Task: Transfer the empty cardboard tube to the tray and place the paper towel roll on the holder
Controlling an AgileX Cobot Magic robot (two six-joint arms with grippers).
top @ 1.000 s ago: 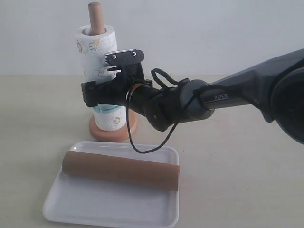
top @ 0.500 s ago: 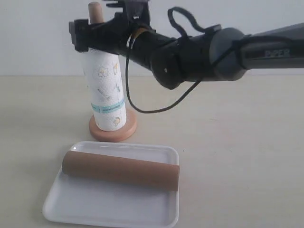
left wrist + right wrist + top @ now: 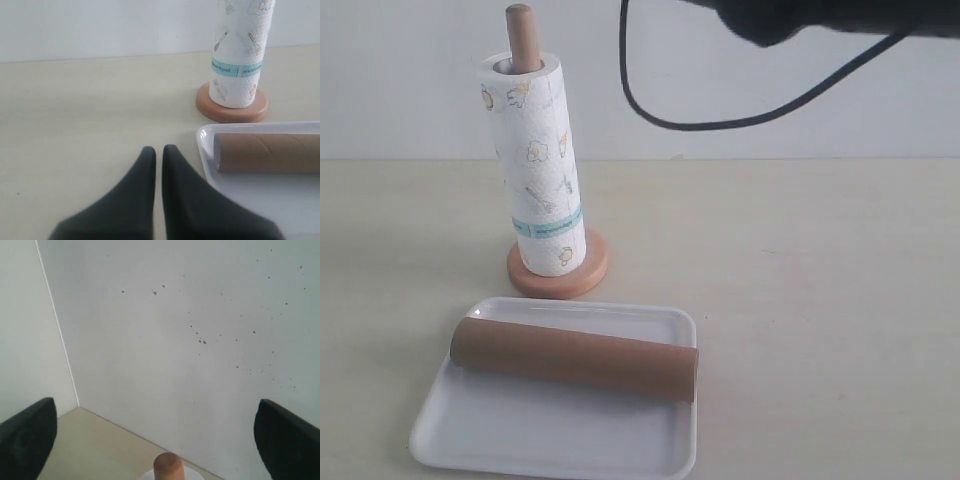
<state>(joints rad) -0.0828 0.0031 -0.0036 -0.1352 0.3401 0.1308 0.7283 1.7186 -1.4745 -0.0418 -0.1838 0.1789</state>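
Observation:
The paper towel roll (image 3: 535,170) stands upright over the holder's rod, whose rounded tip (image 3: 520,35) sticks out above it, on the round base (image 3: 558,275). The empty cardboard tube (image 3: 575,357) lies lengthwise on the white tray (image 3: 520,440). My right gripper (image 3: 155,410) is open and empty, high above the rod tip (image 3: 167,467); only its arm (image 3: 820,15) shows at the exterior view's top edge. My left gripper (image 3: 159,150) is shut and empty, low over the table beside the tray's (image 3: 210,145) end, with the tube (image 3: 267,152) and roll (image 3: 242,50) beyond.
A black cable (image 3: 650,100) loops down from the right arm above the table. A pale wall stands close behind the holder. Bare beige table (image 3: 820,320) lies right of the tray and holder.
My open right gripper has risen from around the roll's middle, past its top, and out of the exterior view. The roll stays on the holder. Tube and tray have not moved.

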